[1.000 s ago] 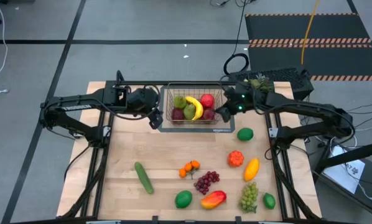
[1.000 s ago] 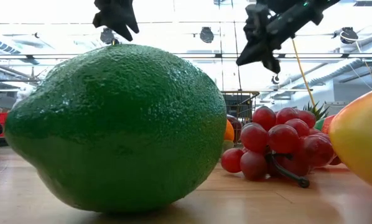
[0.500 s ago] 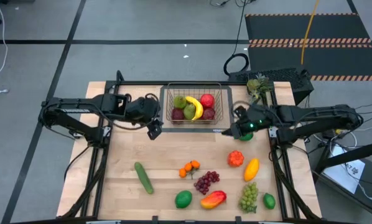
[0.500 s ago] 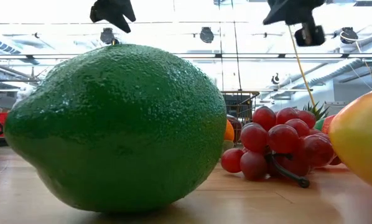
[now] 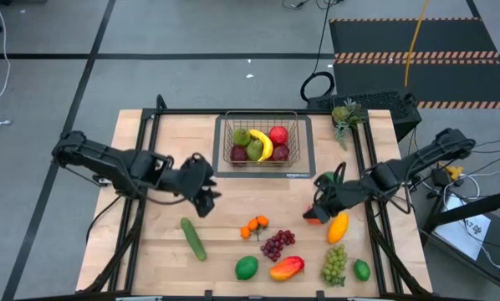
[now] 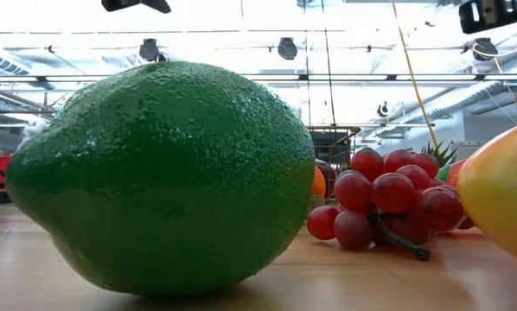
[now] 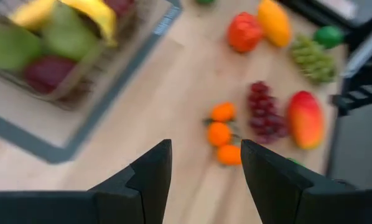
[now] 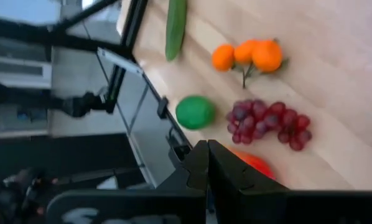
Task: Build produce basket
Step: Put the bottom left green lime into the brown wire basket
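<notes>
The wire basket (image 5: 262, 142) sits at the table's far middle and holds a banana, a green pear, a red apple and dark red fruit. Cucumber (image 5: 193, 237), oranges (image 5: 254, 226), purple grapes (image 5: 277, 244), lime (image 5: 247, 267) and mango (image 5: 287, 267) lie on the near half of the table. My left gripper (image 5: 205, 201) hangs open in the air between basket and cucumber; its wrist view shows the fingers (image 7: 155, 171) apart above the oranges (image 7: 222, 134). My right gripper (image 5: 314, 209) is shut (image 8: 206, 165), raised over a red-orange fruit (image 5: 318, 215).
A yellow-orange fruit (image 5: 339, 226), green grapes (image 5: 334, 263) and a small lime (image 5: 362, 269) lie near the right edge. Another green fruit (image 5: 327, 180) shows behind the right arm. A spiky green piece (image 5: 344, 113) lies at the far right corner. Bare wood lies left of the cucumber.
Both grippers have left the basket's sides. The left one has swung toward the near edge, ending above the table's left middle. The right one has moved toward the near edge and a little right, ending over the red-orange fruit. No fruit has moved.
</notes>
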{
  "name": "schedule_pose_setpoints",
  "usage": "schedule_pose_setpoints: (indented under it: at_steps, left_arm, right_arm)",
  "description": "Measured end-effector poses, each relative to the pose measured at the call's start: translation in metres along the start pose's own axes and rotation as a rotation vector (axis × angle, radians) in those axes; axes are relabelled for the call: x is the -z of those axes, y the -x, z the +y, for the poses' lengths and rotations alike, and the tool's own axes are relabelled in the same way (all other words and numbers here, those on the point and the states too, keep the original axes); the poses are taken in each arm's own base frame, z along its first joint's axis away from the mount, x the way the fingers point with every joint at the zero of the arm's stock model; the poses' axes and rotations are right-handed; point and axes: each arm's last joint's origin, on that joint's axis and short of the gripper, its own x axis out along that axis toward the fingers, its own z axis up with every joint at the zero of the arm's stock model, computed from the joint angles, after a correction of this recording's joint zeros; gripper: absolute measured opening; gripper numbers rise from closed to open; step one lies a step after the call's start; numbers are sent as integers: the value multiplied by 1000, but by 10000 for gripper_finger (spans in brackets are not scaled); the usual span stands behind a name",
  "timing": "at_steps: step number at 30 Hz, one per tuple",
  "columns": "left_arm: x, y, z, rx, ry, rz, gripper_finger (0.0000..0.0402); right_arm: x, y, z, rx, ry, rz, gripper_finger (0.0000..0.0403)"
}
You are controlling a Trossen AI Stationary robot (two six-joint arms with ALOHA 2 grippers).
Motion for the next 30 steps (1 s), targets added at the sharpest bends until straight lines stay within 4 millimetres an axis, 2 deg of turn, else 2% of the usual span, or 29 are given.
schedule_pose_setpoints:
  at_steps: [9,17,23,26,30]
  left_arm:
    - [46,-19,-49,164,77,31,191]
    - [91,-71,-111,344,-5,127,191]
    - [103,-101,-143,331,-33,159,192]
    - [108,-121,-153,301,-35,169,210]
    - [115,-146,-159,250,-22,188,266]
  right_arm:
    - [12,1,-1,24,174,126,0]
    - [12,13,-4,2,391,146,0]
    - [13,16,-11,-11,549,168,0]
    - [15,18,-13,-39,602,215,0]
    - [17,21,-15,-78,630,264,0]
